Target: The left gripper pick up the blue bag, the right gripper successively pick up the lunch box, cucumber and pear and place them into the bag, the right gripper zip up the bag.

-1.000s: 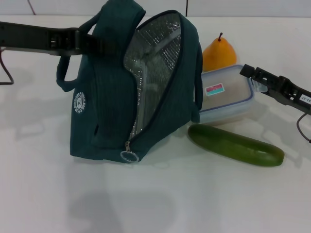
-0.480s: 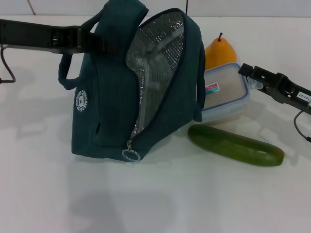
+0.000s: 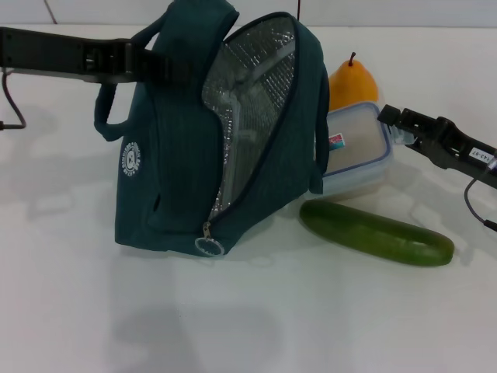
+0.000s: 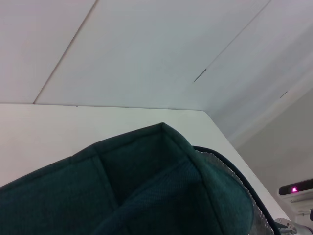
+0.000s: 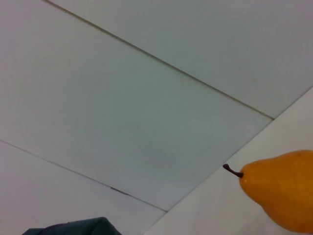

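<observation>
Now, from the head view, the right gripper has crept in against the lunch box beside the bag, nudging it closer; whether its jaws have closed I cannot tell. The left gripper keeps the bag's top pinched and upright, mouth open. The left wrist view shows bag fabric; the right wrist view shows the pear, so packing has barely begun.

Blue bag: dark teal fabric, upright on the tabletop, front flap unzipped and gaping, silver foil lining exposed, round zipper pull low at the front.
Lunch box: clear plastic with blue-rimmed lid, flat, touching the bag's right side.
Pear: yellow-orange, stem up, just behind the box.
Cucumber: dark green, lying lengthwise in front of the box.
</observation>
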`<state>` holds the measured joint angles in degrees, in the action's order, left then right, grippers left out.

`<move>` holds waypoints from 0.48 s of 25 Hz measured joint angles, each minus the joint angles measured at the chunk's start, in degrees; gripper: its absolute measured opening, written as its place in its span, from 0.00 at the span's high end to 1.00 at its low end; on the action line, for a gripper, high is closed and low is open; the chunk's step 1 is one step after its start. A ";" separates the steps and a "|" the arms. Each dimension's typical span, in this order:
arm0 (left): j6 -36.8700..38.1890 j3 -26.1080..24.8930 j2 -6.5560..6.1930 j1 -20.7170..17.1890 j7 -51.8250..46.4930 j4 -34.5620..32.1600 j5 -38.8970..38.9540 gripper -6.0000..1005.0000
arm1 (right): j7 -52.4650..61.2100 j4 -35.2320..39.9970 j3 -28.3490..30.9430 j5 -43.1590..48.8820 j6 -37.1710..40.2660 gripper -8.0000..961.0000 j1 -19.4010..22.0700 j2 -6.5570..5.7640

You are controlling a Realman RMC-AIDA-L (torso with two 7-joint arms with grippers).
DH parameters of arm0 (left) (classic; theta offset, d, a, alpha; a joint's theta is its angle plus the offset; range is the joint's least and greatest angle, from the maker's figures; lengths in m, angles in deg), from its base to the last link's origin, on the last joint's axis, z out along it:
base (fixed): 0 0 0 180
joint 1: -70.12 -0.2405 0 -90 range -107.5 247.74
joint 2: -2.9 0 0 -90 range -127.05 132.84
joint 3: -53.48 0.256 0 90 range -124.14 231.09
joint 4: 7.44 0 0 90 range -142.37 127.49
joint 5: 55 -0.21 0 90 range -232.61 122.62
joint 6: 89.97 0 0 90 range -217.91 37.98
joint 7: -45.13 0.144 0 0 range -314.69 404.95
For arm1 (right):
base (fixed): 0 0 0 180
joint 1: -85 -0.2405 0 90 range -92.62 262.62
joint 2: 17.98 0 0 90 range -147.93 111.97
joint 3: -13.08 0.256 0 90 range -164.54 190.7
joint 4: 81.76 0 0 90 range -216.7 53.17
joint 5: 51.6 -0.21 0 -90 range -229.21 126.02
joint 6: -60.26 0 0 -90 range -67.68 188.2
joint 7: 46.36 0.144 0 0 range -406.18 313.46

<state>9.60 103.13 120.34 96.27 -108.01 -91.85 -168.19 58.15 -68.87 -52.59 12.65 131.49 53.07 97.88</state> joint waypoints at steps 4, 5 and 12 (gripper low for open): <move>-0.07 0.00 -0.05 0.05 0.13 0.03 -0.04 0.93 | 0.06 -0.32 0.18 -0.77 0.03 0.49 0.37 -0.02; -0.07 0.00 -0.05 0.05 0.15 0.03 -0.05 0.93 | 0.07 -0.49 0.18 -1.11 0.03 0.50 0.54 -0.02; -0.07 0.00 -0.06 0.04 0.21 0.04 0.00 0.93 | 0.08 -2.20 0.21 -4.26 0.26 0.76 0.61 -0.03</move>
<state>9.53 103.14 120.28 96.31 -107.80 -91.81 -168.20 58.23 -71.07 -52.39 8.38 131.75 53.68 97.85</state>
